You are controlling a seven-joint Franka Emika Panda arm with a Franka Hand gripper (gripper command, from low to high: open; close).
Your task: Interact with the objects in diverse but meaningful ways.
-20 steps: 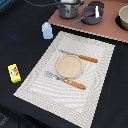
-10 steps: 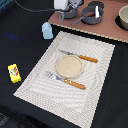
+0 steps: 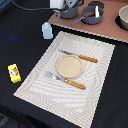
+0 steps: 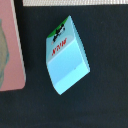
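The pale blue carton (image 4: 66,57) bore red lettering on its side, seen upside down in the wrist view, that appeared to read "MILK". Above the word sat a small black-and-white picture on a green band, too blurred to identify. In the exterior view the same carton (image 3: 47,31) was too small for any print to be read. The yellow packet (image 3: 14,72) carried a red mark, but no letters or numbers on it could be made out.
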